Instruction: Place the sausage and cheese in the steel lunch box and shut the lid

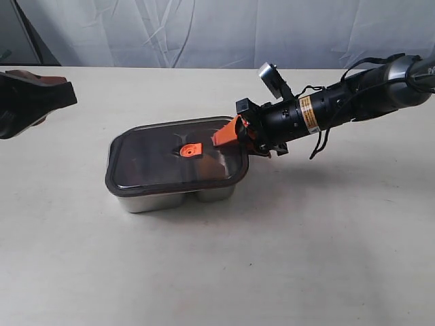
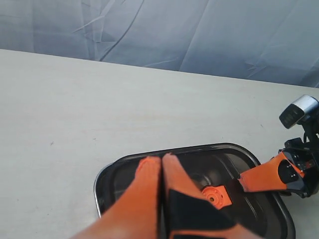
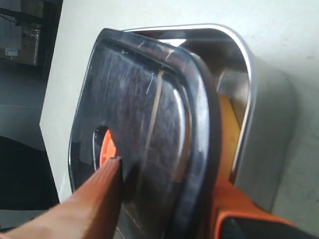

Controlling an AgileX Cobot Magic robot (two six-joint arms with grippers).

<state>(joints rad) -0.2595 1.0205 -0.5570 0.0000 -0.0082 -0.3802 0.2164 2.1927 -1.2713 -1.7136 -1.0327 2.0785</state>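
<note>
The dark smoky lid (image 1: 173, 153), orange valve tab (image 1: 191, 150) at centre, lies over the shiny steel lunch box (image 1: 163, 199), its end rim between the right gripper's (image 1: 231, 140) parted fingers and slightly raised there; through that gap, just beyond the lower finger, yellow cheese (image 3: 227, 132) shows inside

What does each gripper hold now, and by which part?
Right gripper straddles the lid at its rim; grip cannot be told. Left gripper, shut, holds nothing.
</note>
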